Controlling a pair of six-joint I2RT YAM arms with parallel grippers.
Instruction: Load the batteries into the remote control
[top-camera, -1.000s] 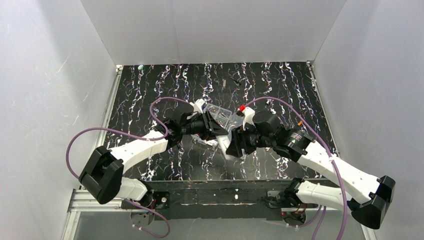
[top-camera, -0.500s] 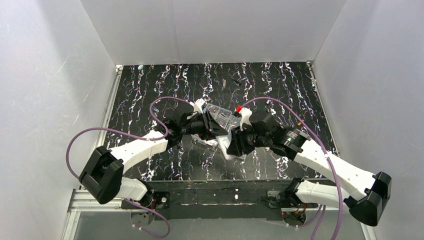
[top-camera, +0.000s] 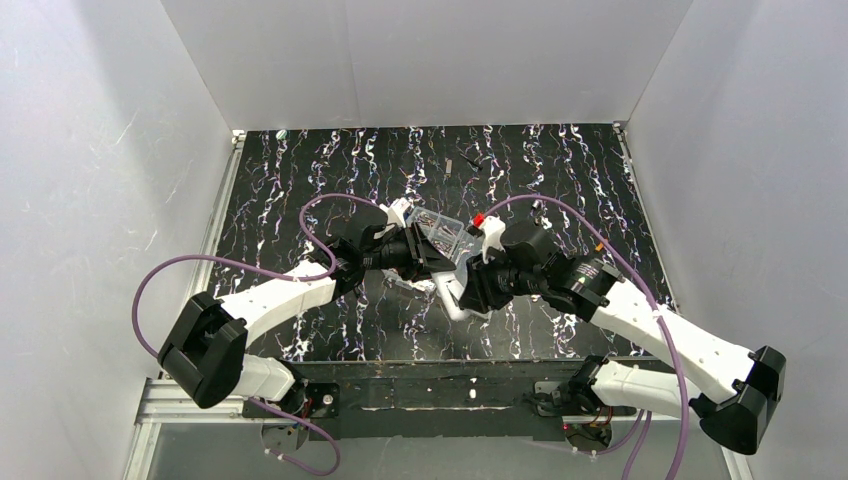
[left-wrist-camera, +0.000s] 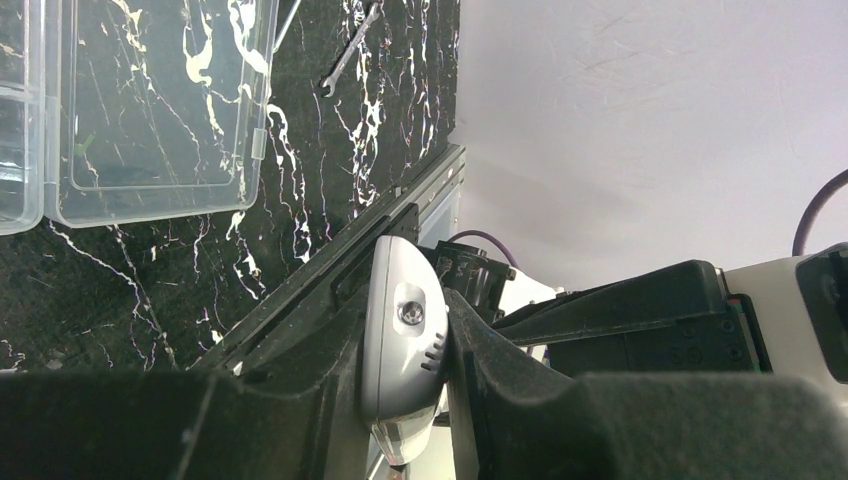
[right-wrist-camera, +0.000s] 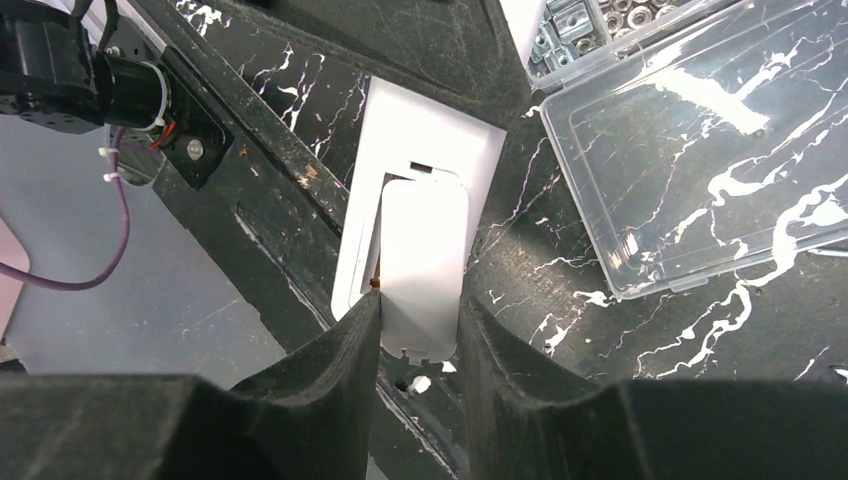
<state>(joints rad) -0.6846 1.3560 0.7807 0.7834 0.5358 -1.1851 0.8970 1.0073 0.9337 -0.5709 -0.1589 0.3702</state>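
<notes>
The white remote control is held up off the table between both arms. My left gripper is shut on one end of the remote control. In the right wrist view the remote control shows its back, where a white battery cover lies half over the recess. A sliver of orange-brown peeks out at the cover's left edge. My right gripper has a finger pressed against each long side of that cover. In the top view the left gripper and right gripper meet at mid-table.
A clear compartmented box lies open on the black marbled table, right behind the grippers, with screws in one part. A small wrench lies further back. The table's near rail runs clear of the remote.
The right gripper's fingers have drawn in onto the battery cover, and the right arm has edged a little left toward the left gripper. The left arm holds still.
</notes>
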